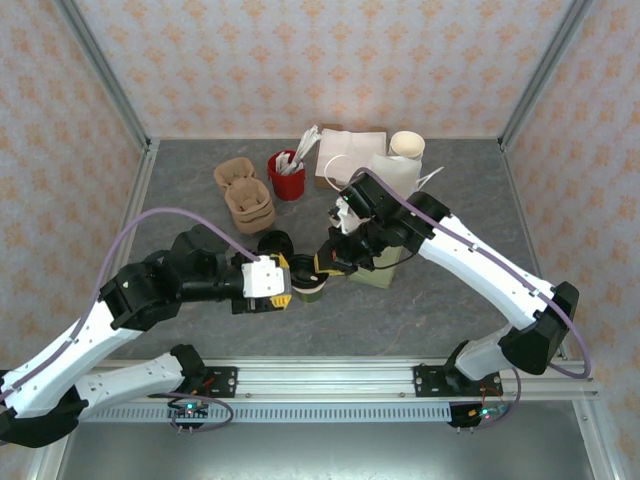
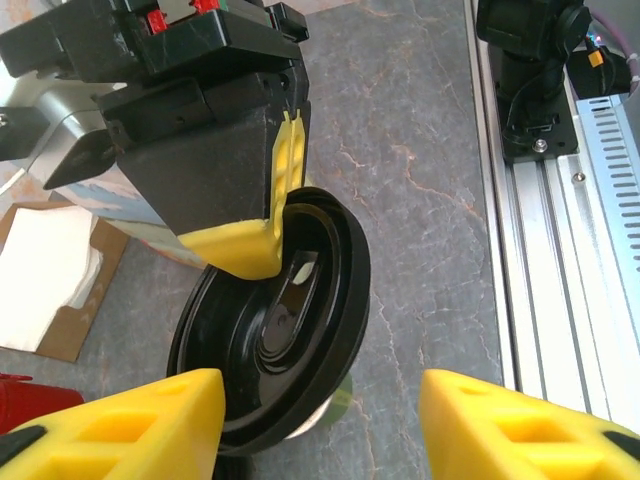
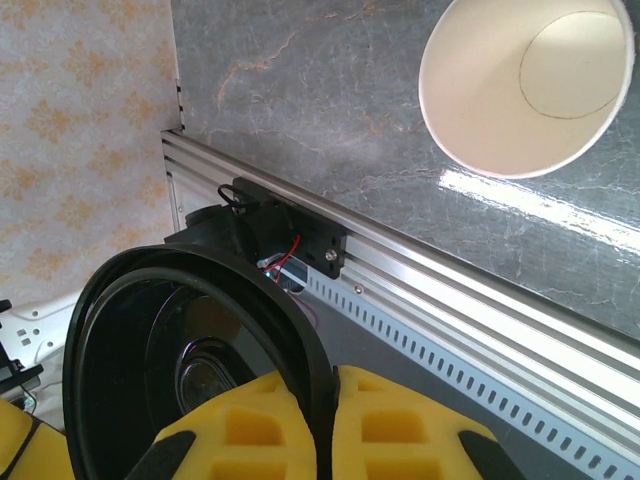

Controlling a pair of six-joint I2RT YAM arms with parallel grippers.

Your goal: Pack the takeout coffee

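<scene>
In right gripper's (image 3: 325, 392) jaws, black lid's (image 3: 135, 340) rim.

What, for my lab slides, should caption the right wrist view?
The right fingers pinch a black lid by its rim; an open cup sits on the table beyond.

Lid (image 3: 130, 350) cut off at btm edge, right wrist view. Cup (image 2: 335, 405) mostly hidden under lid, left wrist view.

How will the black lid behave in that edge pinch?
Likely light and slightly flexible: the black lid looks thin moulded plastic. Its glossy rim may slip in the right pincer, which grips only one edge.
</scene>
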